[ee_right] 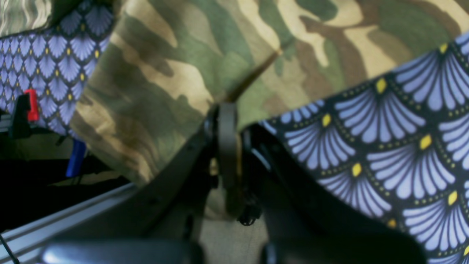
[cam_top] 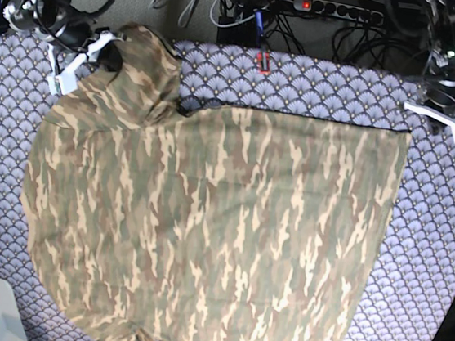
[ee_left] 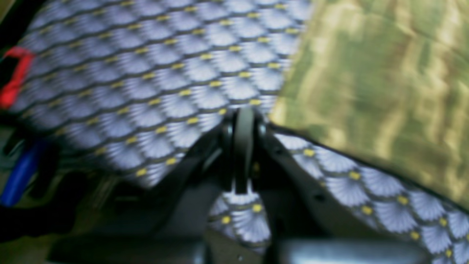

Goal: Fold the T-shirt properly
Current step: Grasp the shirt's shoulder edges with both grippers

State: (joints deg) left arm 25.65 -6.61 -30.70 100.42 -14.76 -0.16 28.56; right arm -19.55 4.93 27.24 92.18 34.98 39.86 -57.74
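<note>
The right arm reaches in at the far left corner of the surface (cam_top: 430, 268), a table spread with a purple scallop-patterned cloth. Its right gripper (cam_top: 102, 47) sits at the raised shoulder of the camouflage-print soft cloth T-shirt (cam_top: 213, 226). In the right wrist view the jaws are pressed together on a fold of that cloth (ee_right: 225, 106). The left arm hangs over the far right corner, and its left gripper (cam_top: 447, 117) is just beyond the shirt's far right corner. The left wrist view shows the jaws closed with nothing between them (ee_left: 243, 126), the shirt's edge (ee_left: 373, 84) just beside them.

The T-shirt lies spread flat across most of the surface, its long axis running left to right. The collar end points to the left edge and the hem to the right edge. The part by the far left corner is bunched upward.
</note>
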